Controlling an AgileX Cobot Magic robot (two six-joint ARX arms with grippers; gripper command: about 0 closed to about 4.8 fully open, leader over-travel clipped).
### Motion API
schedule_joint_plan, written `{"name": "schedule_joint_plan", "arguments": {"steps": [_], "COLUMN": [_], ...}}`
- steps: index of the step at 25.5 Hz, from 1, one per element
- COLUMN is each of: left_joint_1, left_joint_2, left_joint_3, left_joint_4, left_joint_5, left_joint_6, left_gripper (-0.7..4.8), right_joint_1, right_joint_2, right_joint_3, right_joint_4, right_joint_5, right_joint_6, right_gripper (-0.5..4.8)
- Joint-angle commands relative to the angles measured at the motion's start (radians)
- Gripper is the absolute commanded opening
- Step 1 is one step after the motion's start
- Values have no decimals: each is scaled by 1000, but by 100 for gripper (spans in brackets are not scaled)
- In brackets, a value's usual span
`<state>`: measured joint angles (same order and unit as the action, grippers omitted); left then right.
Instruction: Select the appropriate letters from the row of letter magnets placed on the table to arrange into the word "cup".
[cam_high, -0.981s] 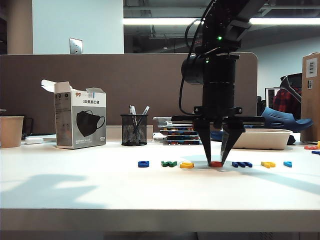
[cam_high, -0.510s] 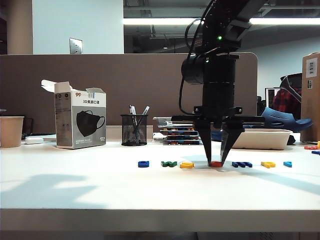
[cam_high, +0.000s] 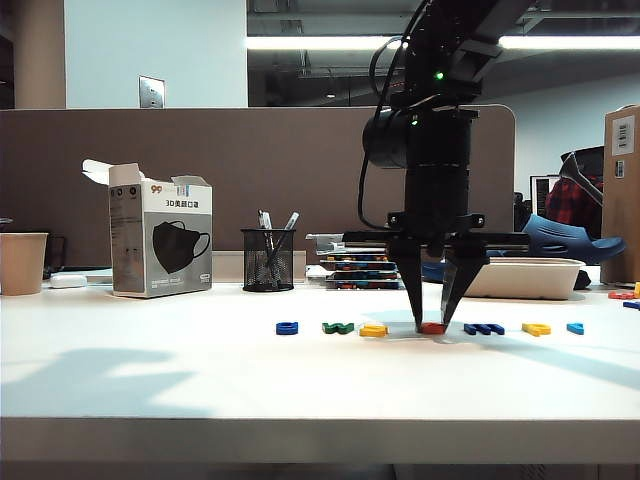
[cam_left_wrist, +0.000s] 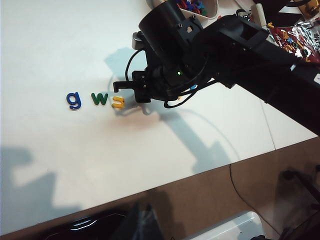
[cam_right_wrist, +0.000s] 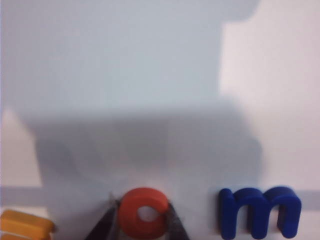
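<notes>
Right end effector (cam_high: 432, 325) clamps red-orange c (cam_right_wrist: 145, 212) — dark blue m (cam_right_wrist: 260, 210) just beside; left end effector unseen.

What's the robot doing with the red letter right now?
Right gripper down on the table, shut on the red-orange c. Left gripper out of view. Dark blue m beside it, not touching.

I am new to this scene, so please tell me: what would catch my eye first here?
First, the black right gripper in the middle of the table, pointing straight down with its jaws closed on the red-orange letter. Next, the row of letters lying to both sides of it. The left gripper is not in view.
</notes>
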<state>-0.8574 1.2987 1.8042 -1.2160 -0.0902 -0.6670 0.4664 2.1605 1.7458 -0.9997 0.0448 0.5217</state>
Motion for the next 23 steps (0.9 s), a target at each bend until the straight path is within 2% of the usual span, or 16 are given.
{"name": "schedule_joint_plan", "arguments": {"steps": [1, 8, 15, 19, 23], "left_joint_1": [-1, -1, -1, -1, -1], "left_joint_2": [-3, -3, -3, -3, -3], "left_joint_3": [5, 5, 5, 5, 5], "left_joint_4": [6, 6, 6, 6, 6], "left_joint_5": [-3, -3, -3, -3, -3], "left_joint_6": [4, 5, 5, 4, 4], "left_gripper": [-5, -5, -5, -5, -5], "right_joint_1": [0, 0, 0, 2, 6], "right_joint_2": [-12, -58, -120, -156, -209], "right_joint_3": [5, 9, 9, 9, 9], "right_joint_4": [-2, 5, -31, -61, -100], "right_joint_5": [1, 2, -6, -60, -82], "right_joint_6": [-33, -71, -200, -277, -296], "right_gripper": [81, 81, 81, 81, 81]}}
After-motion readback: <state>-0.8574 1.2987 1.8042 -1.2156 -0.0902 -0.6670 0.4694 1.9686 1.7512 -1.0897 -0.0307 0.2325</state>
